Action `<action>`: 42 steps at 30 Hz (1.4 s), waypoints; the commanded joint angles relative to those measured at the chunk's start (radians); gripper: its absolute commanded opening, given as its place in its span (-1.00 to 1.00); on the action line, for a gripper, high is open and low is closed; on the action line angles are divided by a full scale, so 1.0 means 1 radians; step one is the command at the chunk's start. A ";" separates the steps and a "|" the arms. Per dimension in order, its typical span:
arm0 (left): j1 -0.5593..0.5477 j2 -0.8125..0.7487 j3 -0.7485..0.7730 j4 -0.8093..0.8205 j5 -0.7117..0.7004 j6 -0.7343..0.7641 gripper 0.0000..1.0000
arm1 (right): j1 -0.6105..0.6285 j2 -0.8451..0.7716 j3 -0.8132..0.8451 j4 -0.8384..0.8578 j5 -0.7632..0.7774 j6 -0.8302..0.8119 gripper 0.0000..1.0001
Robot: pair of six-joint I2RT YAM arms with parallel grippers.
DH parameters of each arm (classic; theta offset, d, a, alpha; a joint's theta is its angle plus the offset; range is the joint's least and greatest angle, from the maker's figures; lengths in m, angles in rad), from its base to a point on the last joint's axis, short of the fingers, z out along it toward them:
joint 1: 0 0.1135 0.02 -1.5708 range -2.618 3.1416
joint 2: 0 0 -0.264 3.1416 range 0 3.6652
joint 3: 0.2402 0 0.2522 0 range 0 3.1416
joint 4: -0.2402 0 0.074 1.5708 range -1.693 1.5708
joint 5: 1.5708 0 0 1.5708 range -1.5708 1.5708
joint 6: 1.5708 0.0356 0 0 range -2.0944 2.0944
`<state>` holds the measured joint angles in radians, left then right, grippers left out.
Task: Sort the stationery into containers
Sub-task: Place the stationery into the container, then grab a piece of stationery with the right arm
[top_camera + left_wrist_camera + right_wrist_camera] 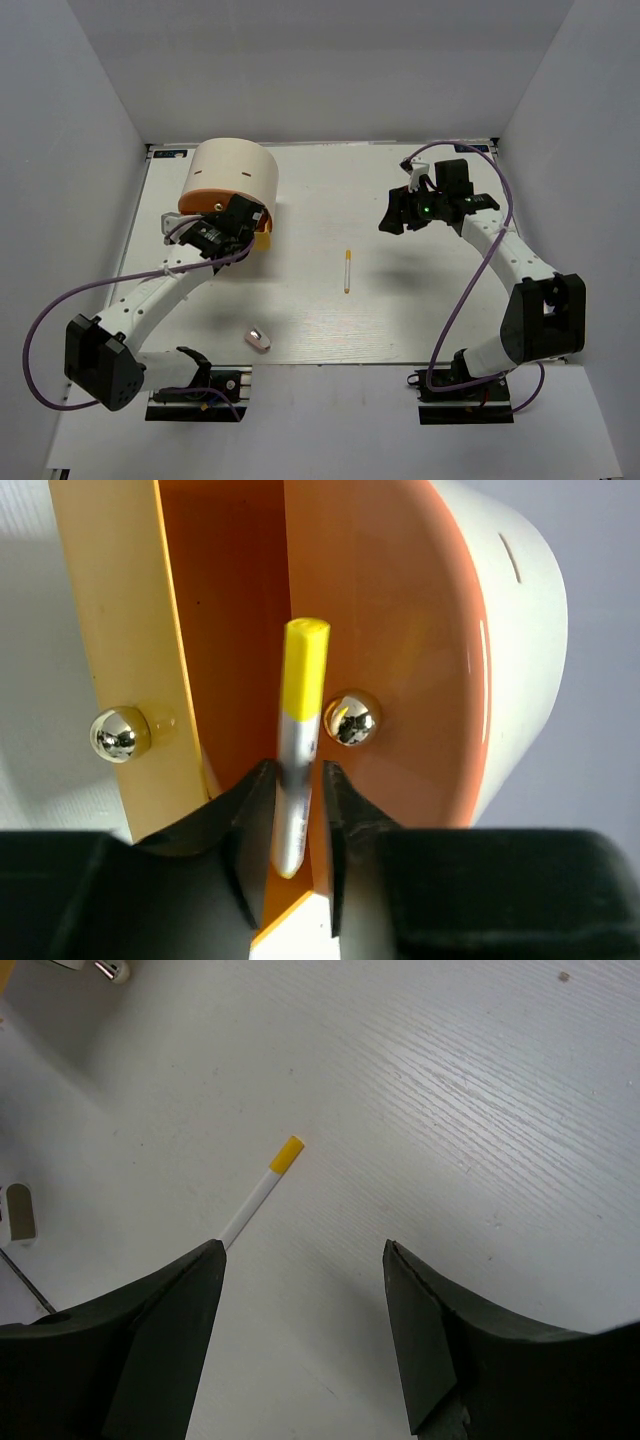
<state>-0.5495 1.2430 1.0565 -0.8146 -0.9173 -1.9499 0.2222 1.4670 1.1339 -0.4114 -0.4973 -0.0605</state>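
Here's the white worktop (pixel 420 300) spread out in front of me. The big cream box (pixel 235 172) sits in its far left corner with its orange round face turned toward my left arm. From the left wrist view, the yellow-orange drawer (pixel 120 630) stands pulled out from that face, leaving an orange gap between the two. One shiny knob (pixel 119 733) sits on the drawer front and a second knob (pixel 351 718) on the round face.

My left gripper (pixel 297 790) is right up against the box and clamped narrow on the held pen (pixel 300 710). That pen has a silver-grey body pinched between the fingers, and its yellow end points into the gap.

My right gripper (pixel 300 1260) hangs over the far right part of the worktop, well apart from the box. Its fingers are spread wide with nothing between them.

The loose pen (pixel 347 270), white with a yellow end, lies flat near the middle of the worktop. In the right wrist view its white end runs behind my left-hand finger (pixel 170 1340), though I can't tell whether the two touch.

Smallest of all, the eraser (pixel 259 338) lies pale pink and alone close to the near edge, left of centre.
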 commanded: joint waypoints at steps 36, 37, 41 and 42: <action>0.003 -0.526 -0.375 0.296 0.773 1.045 0.88 | 0.353 0.337 0.181 -0.124 0.325 0.211 0.23; 0.003 -0.548 -0.386 0.296 0.764 1.045 0.88 | 0.359 0.345 0.179 -0.118 0.366 0.221 0.26; 0.003 -0.625 -0.408 0.238 0.724 1.034 0.91 | 0.387 0.403 0.185 -0.124 0.410 0.254 0.23; 0.003 -0.634 -0.408 0.209 0.724 1.034 0.91 | 0.393 0.406 0.184 -0.115 0.427 0.257 0.23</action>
<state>-0.5426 0.6456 0.6559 -0.5690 -0.1837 -0.9249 0.5961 1.8500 1.2835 -0.5423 -0.1551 0.1440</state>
